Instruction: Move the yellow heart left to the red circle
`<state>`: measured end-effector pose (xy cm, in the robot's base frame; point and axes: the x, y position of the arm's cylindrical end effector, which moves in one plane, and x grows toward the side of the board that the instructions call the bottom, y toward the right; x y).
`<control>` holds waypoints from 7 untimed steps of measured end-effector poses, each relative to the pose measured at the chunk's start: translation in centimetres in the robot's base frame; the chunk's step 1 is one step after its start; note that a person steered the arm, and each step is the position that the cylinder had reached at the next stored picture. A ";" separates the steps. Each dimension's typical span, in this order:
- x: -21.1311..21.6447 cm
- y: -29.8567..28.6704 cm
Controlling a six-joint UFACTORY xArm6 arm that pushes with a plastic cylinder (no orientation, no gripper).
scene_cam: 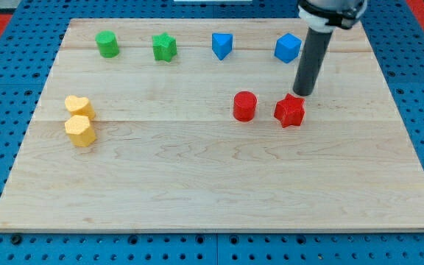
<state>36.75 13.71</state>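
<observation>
One light, rigid yellow heart is sitting far left, touching the yellow hexagon. My tip, grasping nothing, is hovering beside the red star; I'm judging its left edge best for sliding toward the red circle.

Two yellow blocks, two red, two green, two blue, perhaps pale-grained board.

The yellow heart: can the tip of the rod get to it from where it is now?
Probably yes. My tip sits by the red star, far right of the yellow heart. The board below the red circle offers a free path.
</observation>
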 end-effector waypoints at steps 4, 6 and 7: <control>3.0 -36.1; 9.0 -38.4; 7.4 -34.3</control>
<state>44.15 -20.64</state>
